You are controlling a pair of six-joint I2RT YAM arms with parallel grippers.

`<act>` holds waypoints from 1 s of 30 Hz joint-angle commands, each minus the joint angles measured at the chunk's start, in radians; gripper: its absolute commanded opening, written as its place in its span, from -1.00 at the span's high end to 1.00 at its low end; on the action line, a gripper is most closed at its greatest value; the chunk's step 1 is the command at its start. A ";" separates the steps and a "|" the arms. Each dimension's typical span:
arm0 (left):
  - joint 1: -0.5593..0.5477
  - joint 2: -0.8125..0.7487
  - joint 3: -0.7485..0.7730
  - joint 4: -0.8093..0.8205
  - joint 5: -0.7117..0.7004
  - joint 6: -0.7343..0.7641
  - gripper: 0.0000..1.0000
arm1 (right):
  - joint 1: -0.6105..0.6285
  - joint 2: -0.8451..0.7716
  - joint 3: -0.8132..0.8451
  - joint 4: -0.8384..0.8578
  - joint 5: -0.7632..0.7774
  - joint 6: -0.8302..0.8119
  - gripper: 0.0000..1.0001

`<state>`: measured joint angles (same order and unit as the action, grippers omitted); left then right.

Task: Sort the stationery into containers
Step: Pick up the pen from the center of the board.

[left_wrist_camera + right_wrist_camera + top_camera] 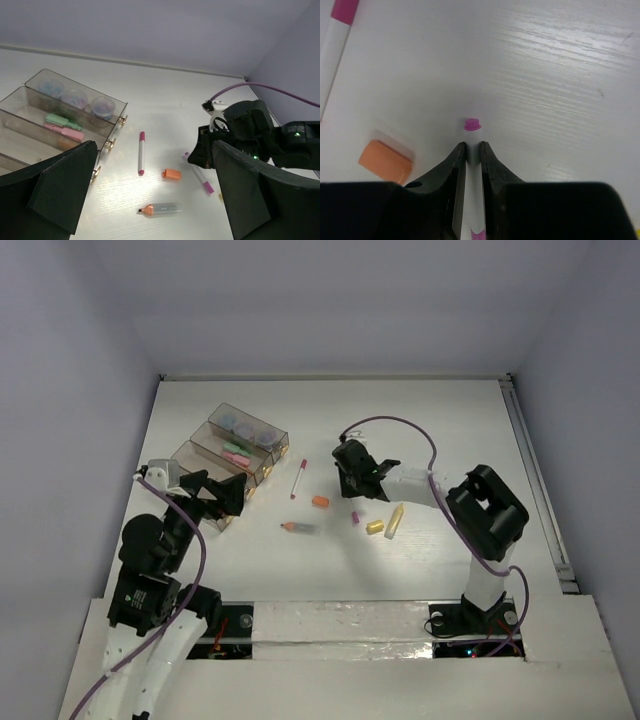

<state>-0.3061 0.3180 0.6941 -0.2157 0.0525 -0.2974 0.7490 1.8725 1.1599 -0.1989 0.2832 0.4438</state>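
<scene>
Our right pincer [473,152] is clamped on a white pen with a pink tip [472,124], jaws pressed to either side of the barrel. The pen lies on the white counter [560,75] near its middle. Our left pincer [218,496] hangs with its jaws wide apart and holds nothing, by the nearest of the clear boxes [272,436]. These stand in a row at the counter's far left.

The farthest box holds blue-grey discs [102,106]. The next holds a green stick [60,120] and a pink stick [67,132].

Loose between the two pincers lie a second pen [141,152], an orange cap [171,174] and a grey highlighter [160,209] with an orange tip. A yellow stick [396,520] rests beside our right arm.
</scene>
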 commanded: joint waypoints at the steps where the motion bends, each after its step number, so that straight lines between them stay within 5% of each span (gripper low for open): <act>1: -0.004 0.019 0.077 0.044 -0.078 -0.019 -0.98 | 0.012 -0.122 0.014 0.000 0.027 -0.039 1.00; 5: -0.004 0.035 0.177 0.047 -0.175 -0.051 -0.98 | 0.012 -0.239 0.050 0.067 -0.063 -0.066 1.00; 10: -0.004 0.029 0.271 0.096 -0.276 -0.095 -0.98 | 0.059 -0.239 0.116 0.266 -0.376 -0.036 1.00; 21: -0.013 0.067 0.455 0.176 -0.359 -0.100 -0.98 | 0.099 0.218 0.510 0.651 -0.777 0.183 1.00; 30: -0.013 0.090 0.469 0.182 -0.333 -0.063 -0.98 | 0.119 0.461 0.771 0.725 -0.756 0.217 1.00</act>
<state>-0.3134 0.3717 1.1347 -0.0650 -0.2951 -0.3859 0.8532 2.3207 1.8088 0.4126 -0.4477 0.6449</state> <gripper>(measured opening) 0.989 0.205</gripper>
